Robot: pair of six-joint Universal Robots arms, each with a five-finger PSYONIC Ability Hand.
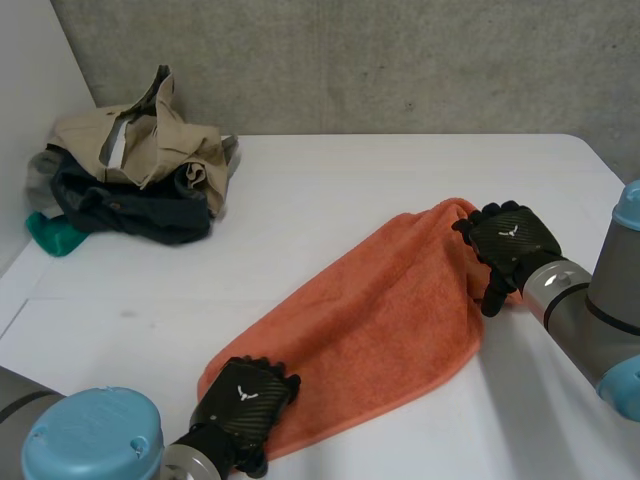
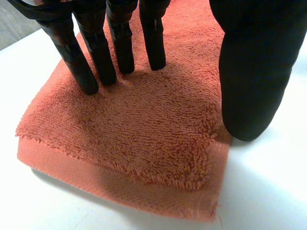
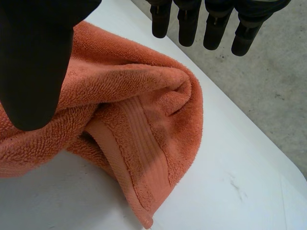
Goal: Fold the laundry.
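Note:
An orange towel (image 1: 370, 310) lies folded in a long band, slanting from the near left to the far right of the white table (image 1: 330, 190). My left hand (image 1: 245, 395) rests on its near-left end. In the left wrist view its straight fingers (image 2: 96, 52) press down on the top layer of the towel (image 2: 134, 129), with the thumb (image 2: 254, 72) at the towel's edge. The fluffy part ends a little back from the edge, at a flat woven hem. My right hand (image 1: 512, 238) is at the far-right end, open, with its fingers (image 3: 187, 24) and thumb (image 3: 33, 62) spread above the bunched towel (image 3: 139, 105).
A pile of clothes (image 1: 135, 170), beige on dark blue with a teal piece beneath, sits at the table's back left corner. A grey wall (image 1: 400, 60) runs behind the table. The table's edge (image 3: 268, 163) passes close beside the right hand.

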